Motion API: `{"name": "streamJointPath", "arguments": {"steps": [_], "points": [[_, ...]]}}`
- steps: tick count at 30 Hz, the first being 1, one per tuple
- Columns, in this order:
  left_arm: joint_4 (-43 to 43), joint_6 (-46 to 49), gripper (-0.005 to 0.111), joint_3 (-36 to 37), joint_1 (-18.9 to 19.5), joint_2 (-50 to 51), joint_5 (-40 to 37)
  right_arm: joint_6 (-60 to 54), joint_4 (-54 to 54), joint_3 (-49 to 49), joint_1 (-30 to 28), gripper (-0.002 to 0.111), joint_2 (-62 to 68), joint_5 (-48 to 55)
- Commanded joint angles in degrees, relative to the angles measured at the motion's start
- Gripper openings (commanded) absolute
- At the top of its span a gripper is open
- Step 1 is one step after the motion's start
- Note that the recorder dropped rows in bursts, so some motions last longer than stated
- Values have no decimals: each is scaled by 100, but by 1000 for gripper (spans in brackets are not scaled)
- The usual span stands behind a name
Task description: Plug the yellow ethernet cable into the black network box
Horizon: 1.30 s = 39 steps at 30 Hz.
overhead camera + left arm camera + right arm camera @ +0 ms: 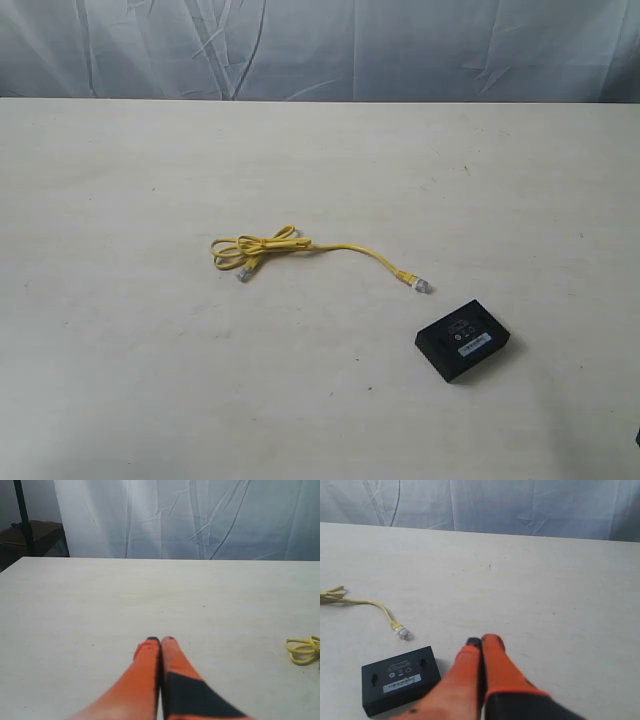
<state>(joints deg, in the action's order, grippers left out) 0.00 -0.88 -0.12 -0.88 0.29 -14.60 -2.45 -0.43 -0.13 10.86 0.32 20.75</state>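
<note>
Left pincer (160, 640): two orange fingers pressed together, holding nothing, over a pale matte surface (150, 380). Well apart from it lies the yellow ethernet cable (262, 245), a thin cord in a loose knot with a clear plug at each end. One plug rests near the black network box (465, 342), which is flat, rectangular and white-labelled; they are not touching. Right pincer (482, 641), likewise closed and empty, hovers near the box.
</note>
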Motion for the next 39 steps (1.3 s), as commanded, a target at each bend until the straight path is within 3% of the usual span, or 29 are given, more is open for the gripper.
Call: {"name": "streamJointPath", "arguments": {"steps": [1, 8, 18, 32, 39], "points": [[0, 1, 0, 12, -34, -29, 82, -7, -3, 13, -19, -1, -32, -59], [97, 1, 0, 12, -34, -29, 509, -7, -3, 13, -19, -1, -32, -59], [109, 1, 0, 12, -34, -29, 2165, -7, -3, 13, -19, -1, -32, -59], [-248, -70, 0, 12, -34, -29, 2126, -7, -3, 13, -19, -1, -32, -59], [-385, 5, 0, -735, -34, 765, 983, -7, -3, 13, -19, -1, -32, -59]]}}
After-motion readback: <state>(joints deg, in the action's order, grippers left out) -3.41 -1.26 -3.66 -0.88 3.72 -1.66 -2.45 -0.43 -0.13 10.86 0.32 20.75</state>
